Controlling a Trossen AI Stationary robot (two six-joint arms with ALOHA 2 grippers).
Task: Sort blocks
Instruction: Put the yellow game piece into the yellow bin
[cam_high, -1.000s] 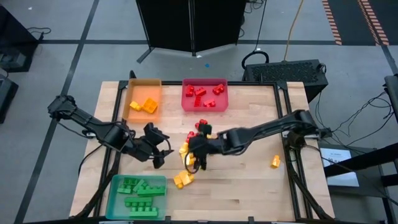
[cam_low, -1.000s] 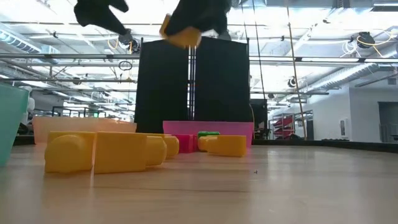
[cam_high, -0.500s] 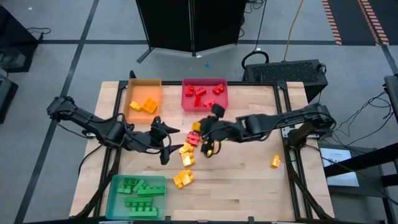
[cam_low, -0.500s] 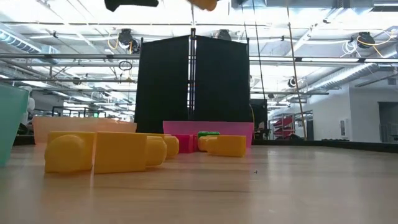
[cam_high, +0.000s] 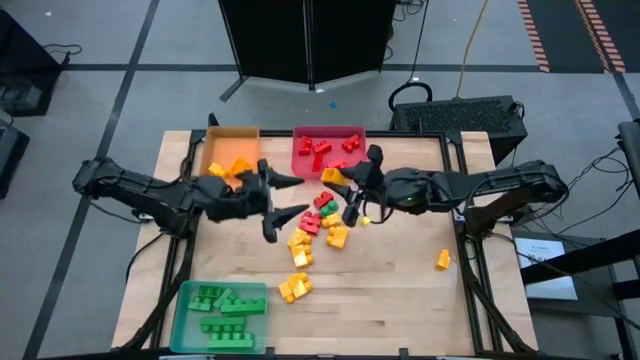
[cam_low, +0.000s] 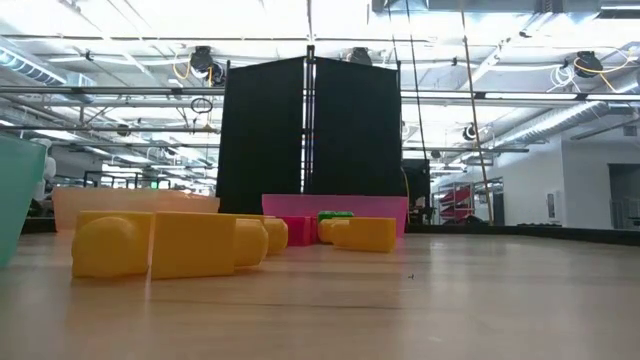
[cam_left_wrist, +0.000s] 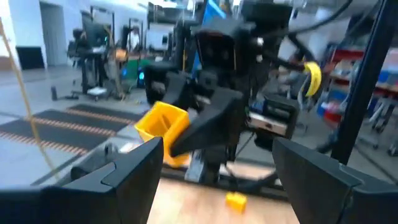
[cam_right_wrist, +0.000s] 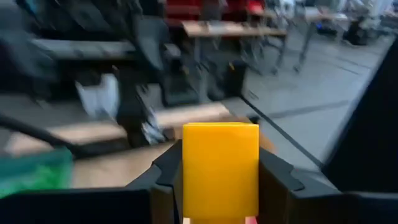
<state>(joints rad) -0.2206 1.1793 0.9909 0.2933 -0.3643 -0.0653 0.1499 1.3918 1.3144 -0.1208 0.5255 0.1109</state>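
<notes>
Above the surface (cam_high: 400, 290), high view: the right end effector (cam_high: 352, 195) grips a yellow block (cam_high: 335, 177) beside the red tray (cam_high: 329, 152); the left end effector (cam_high: 285, 198), fingers spread and empty, faces it across the pile of loose blocks (cam_high: 318, 225). Sorted pieces lie in the orange tray (cam_high: 232, 155) and green tray (cam_high: 220, 312). The step in hand is judged a carry; the next move calls for passing the yellow block to the open left gripper.

Low view: neither arm shows; yellow blocks (cam_low: 170, 243) lie flat, long axes across the picture.

Left wrist view: own fingers (cam_left_wrist: 127, 171) stand apart; the held block (cam_left_wrist: 163, 123) is tilted.

Right wrist view: fingers (cam_right_wrist: 166, 171) clamp the block (cam_right_wrist: 220, 168) on both sides, one flat face toward the camera; its long axis cannot be told.
</notes>
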